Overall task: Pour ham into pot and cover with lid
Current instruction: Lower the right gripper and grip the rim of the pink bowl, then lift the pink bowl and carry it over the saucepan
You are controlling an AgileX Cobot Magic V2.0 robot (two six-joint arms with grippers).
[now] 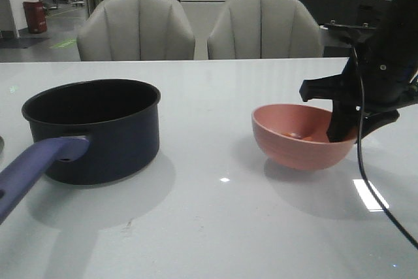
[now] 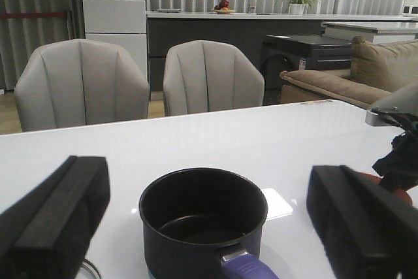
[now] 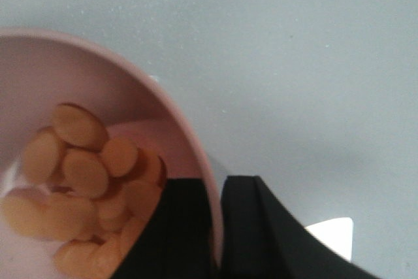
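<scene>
Right gripper clamps the pink bowl's rim.
One finger inside beside the ham, one outside; left gripper spread wide, pot ahead of and below its fingers.

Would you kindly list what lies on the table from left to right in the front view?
Purple-blue handle → dark navy pot → pink bowl holding the ham → right tool clamped on the bowl's right rim.
</scene>
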